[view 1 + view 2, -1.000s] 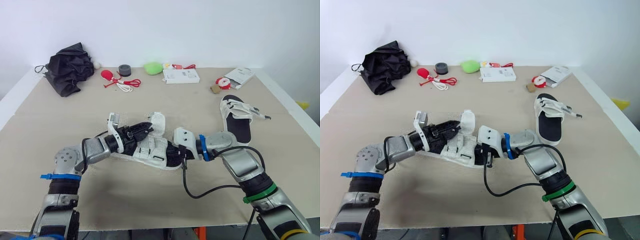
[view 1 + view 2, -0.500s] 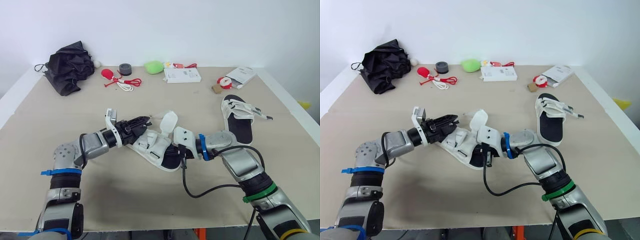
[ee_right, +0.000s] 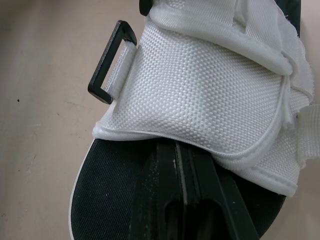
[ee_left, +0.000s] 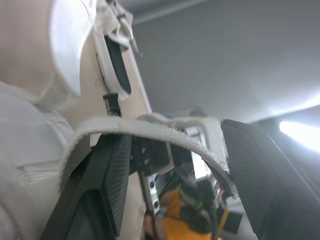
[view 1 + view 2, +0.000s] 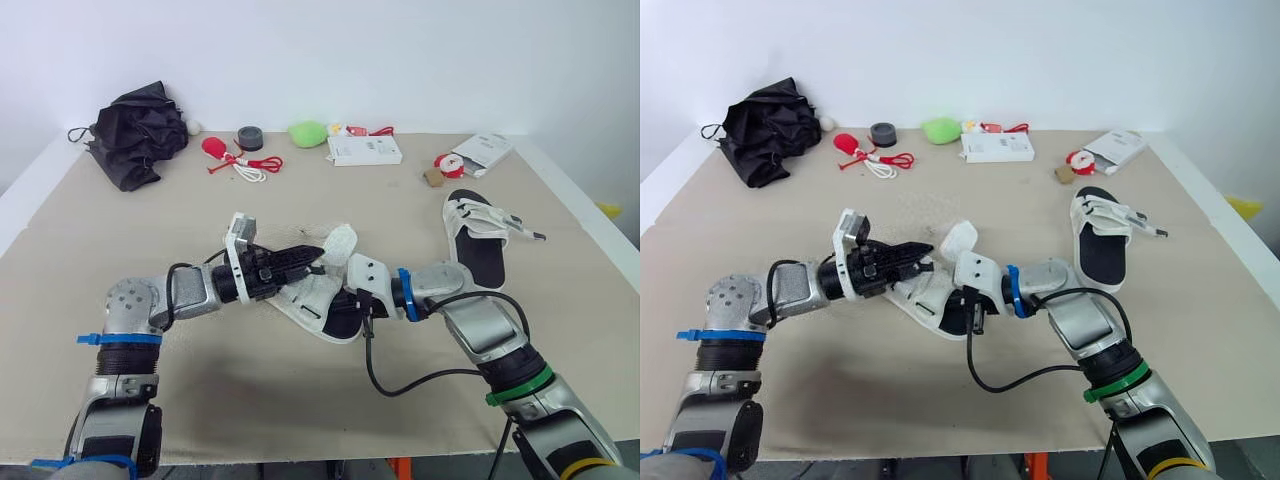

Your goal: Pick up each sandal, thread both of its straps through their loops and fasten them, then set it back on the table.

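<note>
Sandal (image 5: 316,295): wht upper, blk sole, one strap flap loose.

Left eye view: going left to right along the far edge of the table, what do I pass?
black fabric bundle → red bulb-shaped object → grey roll → green object → white box → white packet

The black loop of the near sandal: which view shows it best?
The right wrist view: the loop is close and whole, with nothing threaded through it. The eye views show the sandal, but its loop is too small to tell. The left wrist view shows a strap, not this loop.
</note>
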`<state>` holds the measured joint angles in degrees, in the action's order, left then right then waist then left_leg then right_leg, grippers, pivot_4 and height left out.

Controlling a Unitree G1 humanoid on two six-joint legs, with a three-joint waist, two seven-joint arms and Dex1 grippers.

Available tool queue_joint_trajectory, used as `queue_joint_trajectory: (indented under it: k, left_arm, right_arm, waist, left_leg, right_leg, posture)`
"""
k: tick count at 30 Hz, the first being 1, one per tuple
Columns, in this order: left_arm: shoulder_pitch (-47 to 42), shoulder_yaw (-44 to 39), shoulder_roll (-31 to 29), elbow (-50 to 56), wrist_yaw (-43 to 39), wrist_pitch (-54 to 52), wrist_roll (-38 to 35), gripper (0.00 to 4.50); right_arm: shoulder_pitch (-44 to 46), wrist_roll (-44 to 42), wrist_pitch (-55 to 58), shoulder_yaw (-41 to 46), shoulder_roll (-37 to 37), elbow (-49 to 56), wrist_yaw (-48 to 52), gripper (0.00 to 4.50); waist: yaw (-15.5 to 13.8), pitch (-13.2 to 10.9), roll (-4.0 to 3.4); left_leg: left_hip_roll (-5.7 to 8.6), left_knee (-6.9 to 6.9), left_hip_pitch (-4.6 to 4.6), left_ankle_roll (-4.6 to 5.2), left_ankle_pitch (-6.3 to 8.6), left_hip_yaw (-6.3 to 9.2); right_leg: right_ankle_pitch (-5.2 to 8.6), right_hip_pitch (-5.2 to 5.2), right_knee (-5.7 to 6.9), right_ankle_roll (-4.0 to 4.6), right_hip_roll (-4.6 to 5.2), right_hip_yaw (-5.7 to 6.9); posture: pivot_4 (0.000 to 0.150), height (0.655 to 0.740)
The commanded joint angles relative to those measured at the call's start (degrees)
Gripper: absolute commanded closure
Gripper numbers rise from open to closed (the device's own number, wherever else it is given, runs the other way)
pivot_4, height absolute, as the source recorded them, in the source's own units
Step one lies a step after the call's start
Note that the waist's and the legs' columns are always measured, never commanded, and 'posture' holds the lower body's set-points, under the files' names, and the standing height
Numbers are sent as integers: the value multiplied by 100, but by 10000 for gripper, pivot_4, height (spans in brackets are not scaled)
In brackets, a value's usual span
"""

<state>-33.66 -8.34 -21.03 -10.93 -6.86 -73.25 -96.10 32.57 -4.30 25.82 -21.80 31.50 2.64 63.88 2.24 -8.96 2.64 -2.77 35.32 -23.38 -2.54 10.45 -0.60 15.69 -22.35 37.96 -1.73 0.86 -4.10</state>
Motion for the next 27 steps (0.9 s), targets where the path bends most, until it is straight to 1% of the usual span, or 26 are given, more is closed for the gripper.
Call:
queue_joint_trajectory:
  k: [1,3,4,5,6,7,8,13,15,19,24,27]
  left_arm:
    - [-337,246,-52,-535,-544,30,850,15701]
    - [-605,327,18,-1056,-724,228,1362,15701]
    - [-745,360,75,-1362,-771,405,1664,13174]
    - [-906,362,147,-1730,-829,597,1979,8971]
    - [-1040,298,221,-2040,-869,709,2136,8971]
    - [-1141,241,273,-2262,-945,751,2232,7969]
    - [-1220,236,310,-2430,-1063,747,2350,654]
    - [-1407,234,458,-2741,-1657,528,2830,259]
    - [-1431,217,519,-2757,-1819,520,3033,259]
    - [-1475,16,629,-2845,-2012,559,3347,259]
    - [-1676,-632,845,-3052,-2017,678,3363,259]
    - [-1886,-1183,957,-3201,-1768,896,3240,259]
  right_arm:
    - [-252,169,247,-292,71,-247,19,45000]
    - [-269,159,271,-282,70,-214,7,45000]
    - [-284,153,283,-275,74,-191,0,45000]
    - [-301,145,306,-267,77,-164,-9,45000]
    - [-325,144,319,-261,85,-136,-17,45000]
    - [-348,140,334,-255,92,-108,-24,45000]
    - [-373,138,347,-247,98,-83,-30,45000]
    - [-417,144,397,-213,103,-30,-62,45000]
    - [-419,145,407,-192,100,-28,-66,45000]
    - [-454,165,405,-177,100,-18,-78,45000]
    - [-477,174,399,-176,101,0,-79,45000]
    - [-458,181,392,-181,89,-17,-78,45000]
  waist:
    - [0,0,0]
    - [1,0,0]
    - [-2,0,0]
    - [-2,0,0]
    - [-1,0,0]
    - [-10,4,-5]
    - [-14,5,-3]
    - [-15,6,-7]
    - [-15,8,-8]
    - [-16,12,-15]
    - [-15,13,-17]
    - [-16,10,-15]
  left_leg:
    - [0,0,0,0,0,2]
    - [1,0,1,0,0,6]
    - [1,0,1,-1,1,6]
    - [2,0,1,-1,0,18]
    - [2,0,1,-1,0,18]
    - [2,-1,0,-1,1,20]
    - [5,-6,0,0,1,26]
    - [4,-21,-6,0,2,32]
    - [6,-48,-3,0,1,38]
    - [6,-59,-3,0,1,49]
    - [8,-59,-1,0,0,51]
    - [8,-59,-2,1,-1,52]
  right_leg:
    - [1,-2,-1,1,0,1]
    - [1,-9,-4,1,0,6]
    - [1,-9,-7,1,0,6]
    - [1,-9,-17,2,0,17]
    - [1,-9,-18,2,0,17]
    - [-1,-7,-26,3,0,19]
    - [-3,4,-41,0,3,27]
    - [-14,8,-72,-6,5,36]
    - [-21,11,-81,-29,4,39]
    - [-18,20,-81,-25,3,50]
    - [-18,37,-82,-26,5,53]
    - [-18,36,-83,-26,5,55]
  posture:
    - [1500,7400]
    - [1500,7400]
    - [1500,7400]
    - [1500,7400]
    - [1500,7400]
    - [1500,7400]
    - [1500,7400]
    - [1500,7400]
    - [1500,7400]
    - [1500,7400]
    - [1500,7400]
    - [1500,7400]
